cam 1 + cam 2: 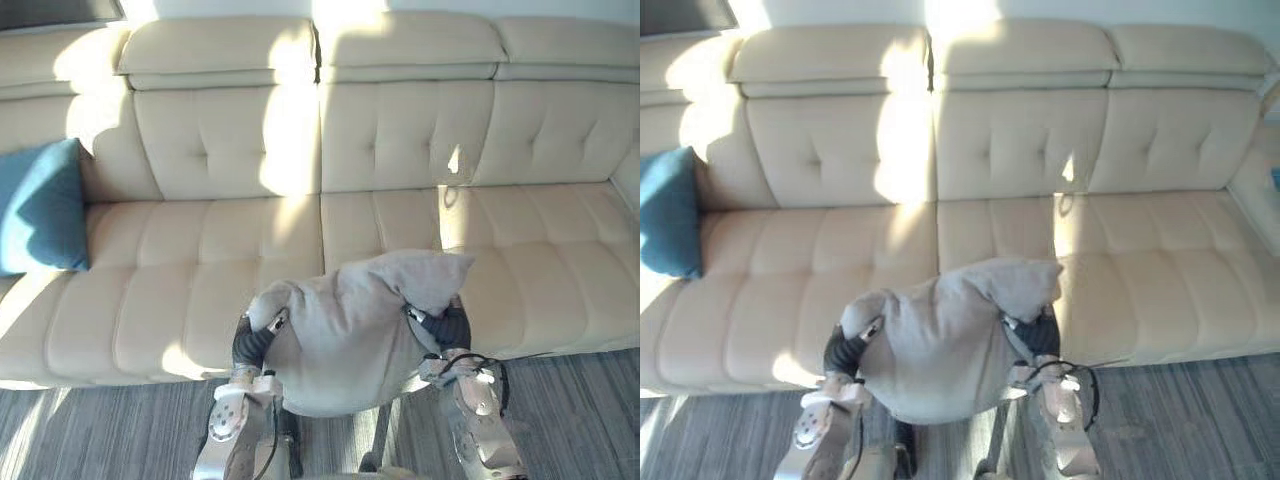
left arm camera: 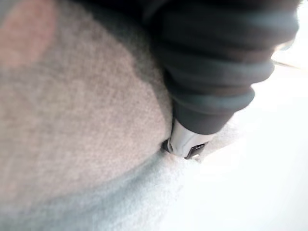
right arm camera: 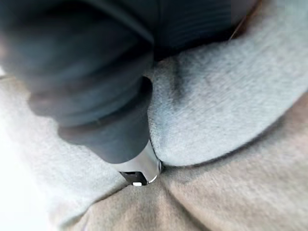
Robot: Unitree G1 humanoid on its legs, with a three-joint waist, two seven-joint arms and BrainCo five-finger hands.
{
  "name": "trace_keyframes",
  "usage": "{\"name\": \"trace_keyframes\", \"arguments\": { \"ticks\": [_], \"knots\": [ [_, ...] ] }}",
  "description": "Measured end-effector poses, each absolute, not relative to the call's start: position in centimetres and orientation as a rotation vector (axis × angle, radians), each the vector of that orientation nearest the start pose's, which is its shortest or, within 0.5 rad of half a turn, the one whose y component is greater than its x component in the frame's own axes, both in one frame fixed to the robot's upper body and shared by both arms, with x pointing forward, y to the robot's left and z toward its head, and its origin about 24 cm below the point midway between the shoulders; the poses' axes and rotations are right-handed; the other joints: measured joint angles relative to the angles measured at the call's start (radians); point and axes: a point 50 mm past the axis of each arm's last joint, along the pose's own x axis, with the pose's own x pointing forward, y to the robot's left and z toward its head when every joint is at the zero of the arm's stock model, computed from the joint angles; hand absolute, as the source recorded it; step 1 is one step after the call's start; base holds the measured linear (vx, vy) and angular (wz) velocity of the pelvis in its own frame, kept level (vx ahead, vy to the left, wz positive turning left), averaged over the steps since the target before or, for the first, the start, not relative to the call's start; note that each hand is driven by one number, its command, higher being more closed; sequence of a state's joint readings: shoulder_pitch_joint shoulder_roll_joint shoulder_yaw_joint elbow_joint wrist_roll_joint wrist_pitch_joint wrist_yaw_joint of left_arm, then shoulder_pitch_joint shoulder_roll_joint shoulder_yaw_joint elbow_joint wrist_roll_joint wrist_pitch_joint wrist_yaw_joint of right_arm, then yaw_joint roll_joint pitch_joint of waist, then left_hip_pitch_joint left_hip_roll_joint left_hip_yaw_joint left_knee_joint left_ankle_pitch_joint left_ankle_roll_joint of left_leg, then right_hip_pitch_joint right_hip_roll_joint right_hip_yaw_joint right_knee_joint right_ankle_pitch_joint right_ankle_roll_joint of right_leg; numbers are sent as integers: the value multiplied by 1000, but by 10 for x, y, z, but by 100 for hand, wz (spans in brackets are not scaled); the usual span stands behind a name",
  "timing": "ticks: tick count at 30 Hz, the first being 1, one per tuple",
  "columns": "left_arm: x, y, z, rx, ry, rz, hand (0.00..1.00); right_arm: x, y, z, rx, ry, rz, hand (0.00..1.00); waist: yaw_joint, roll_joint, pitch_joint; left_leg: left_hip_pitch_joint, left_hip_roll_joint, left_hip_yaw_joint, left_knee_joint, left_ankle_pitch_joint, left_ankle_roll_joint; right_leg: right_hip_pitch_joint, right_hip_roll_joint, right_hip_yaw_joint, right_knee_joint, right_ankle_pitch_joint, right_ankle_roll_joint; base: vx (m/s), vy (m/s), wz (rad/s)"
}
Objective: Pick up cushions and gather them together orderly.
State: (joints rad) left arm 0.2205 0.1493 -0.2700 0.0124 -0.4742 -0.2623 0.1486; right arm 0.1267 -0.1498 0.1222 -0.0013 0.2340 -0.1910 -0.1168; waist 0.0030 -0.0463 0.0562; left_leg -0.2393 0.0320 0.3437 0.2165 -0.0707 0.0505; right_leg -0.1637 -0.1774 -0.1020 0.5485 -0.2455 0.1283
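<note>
Left eye view: grey cushion [image 1: 350,330] squeezed btw left hand [image 1: 252,342] & right hand [image 1: 450,325], gripped by both; soft bulk may slip out before reaching blue cushion [image 1: 40,210].

Both arms come in from the lower edge, forearms roughly parallel and angled up. Left arm [image 1: 228,425] leads to the left hand [image 1: 251,342], right arm [image 1: 482,415] to the right hand [image 1: 451,327] — the right one sits slightly higher. The dark ribbed wrist covers face each other, with the hands gripping opposite sides of the grey cushion [image 1: 350,335] between them. In the wrist views each hand is sunk into the fabric just past its cover — gripping it.
</note>
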Motion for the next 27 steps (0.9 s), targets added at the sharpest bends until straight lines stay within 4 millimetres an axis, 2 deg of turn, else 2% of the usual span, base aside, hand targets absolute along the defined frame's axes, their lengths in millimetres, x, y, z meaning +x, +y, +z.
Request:
{"name": "trace_keyframes", "arguments": {
  "ticks": [1, 2, 3, 4, 5, 6, 7, 8, 9, 10, 11, 13, 16, 20, 24, 27],
  "knots": [
    [200, 143, 6, -354, 65, 36, 100, 229, -162, 27, 100, -34, -44, 100, -4, 0, 0, 44, -5, 7, -20, -5, 8, -42, -23, -10, 118, -3, 0, 333, 179, -40],
    [200, 145, 6, -344, 66, 35, 100, 232, -160, 22, 108, -14, -45, 100, -8, 2, 1, 107, -6, 9, -47, -7, 10, -80, -46, -36, 227, -16, -21, 262, 118, -31],
    [201, 145, 7, -341, 61, 34, 100, 233, -158, 21, 116, -9, -46, 100, -9, 3, 0, 138, -3, 9, -63, -8, 10, -94, -52, -49, 260, -24, -34, 225, 67, -22],
    [204, 146, 11, -339, 41, 30, 100, 235, -157, 22, 118, -15, -44, 100, -8, 8, 2, 174, 10, 5, -81, -25, -5, -125, -45, -59, 280, -32, -45, 192, 5, -13],
    [206, 149, 16, -332, 10, 35, 100, 238, -155, 25, 110, -28, -36, 100, -13, 11, 0, 183, 20, 2, -91, -44, -24, -173, -31, -58, 226, -38, -53, 177, -28, -7],
    [208, 152, 18, -326, -1, 40, 100, 241, -154, 27, 95, -36, -27, 100, -19, 1, -6, 181, 19, 2, -94, -44, -27, -190, -19, -52, 140, -36, -53, 154, -88, 13],
    [211, 154, 20, -313, -10, 41, 100, 243, -154, 29, 73, -47, -22, 100, -25, -23, -18, 171, 9, -5, -92, -39, -35, -183, -3, -37, -48, 24, -56, 149, -122, 45],
    [215, 154, 23, -296, -24, 28, 100, 243, -154, 30, 69, -58, -23, 100, -38, -62, -18, 175, -33, -34, -92, -42, -46, -186, -18, -10, -178, 165, -83, 159, -157, 54],
    [216, 151, 21, -306, -15, 27, 100, 243, -157, 30, 56, -57, -26, 100, -40, -48, -18, 177, -34, -52, -93, -56, -64, -178, -18, -11, -176, 149, -71, 173, -158, 39],
    [216, 145, 17, -331, 5, 32, 100, 244, -161, 30, 33, -52, -24, 100, -36, -8, -19, 168, 0, -57, -91, -59, -72, -147, 8, -28, -236, 173, -76, 145, -118, 8],
    [216, 143, 16, -343, 7, 31, 100, 244, -163, 30, 25, -50, -24, 100, -32, 13, -19, 168, 17, -60, -92, -63, -78, -122, 28, -40, -287, 190, -78, 152, -94, -6],
    [216, 141, 17, -352, 4, 16, 100, 241, -166, 27, 26, -32, -29, 100, -26, 35, -26, 173, 48, -85, -97, -67, -84, -58, 74, -62, -401, 231, -90, 145, -94, 1],
    [215, 141, 16, -356, 9, 7, 100, 240, -166, 28, 37, -37, -38, 100, -25, 34, -27, 193, 67, -110, -112, -67, -101, 8, 104, -82, -496, 265, -99, 108, -64, 10],
    [214, 139, 18, -388, -2, 24, 100, 239, -167, 35, 62, -70, -48, 100, -18, 36, -36, 207, 58, -143, -113, -64, -104, 65, 106, -91, -573, 293, -93, 58, -8, 9],
    [218, 143, 30, -368, -61, 46, 100, 242, -161, 43, 93, -108, -49, 100, -15, 38, -42, 196, 45, -171, -132, -57, -109, 84, 98, -109, -635, 325, -89, -6, 9, 15],
    [234, 150, 46, -329, -135, 92, 100, 256, -153, 56, 122, -159, -48, 100, -6, 39, -37, 138, 32, -196, -142, -31, -104, 35, 86, -130, -637, 344, -90, -94, 7, 24]
  ]
}}
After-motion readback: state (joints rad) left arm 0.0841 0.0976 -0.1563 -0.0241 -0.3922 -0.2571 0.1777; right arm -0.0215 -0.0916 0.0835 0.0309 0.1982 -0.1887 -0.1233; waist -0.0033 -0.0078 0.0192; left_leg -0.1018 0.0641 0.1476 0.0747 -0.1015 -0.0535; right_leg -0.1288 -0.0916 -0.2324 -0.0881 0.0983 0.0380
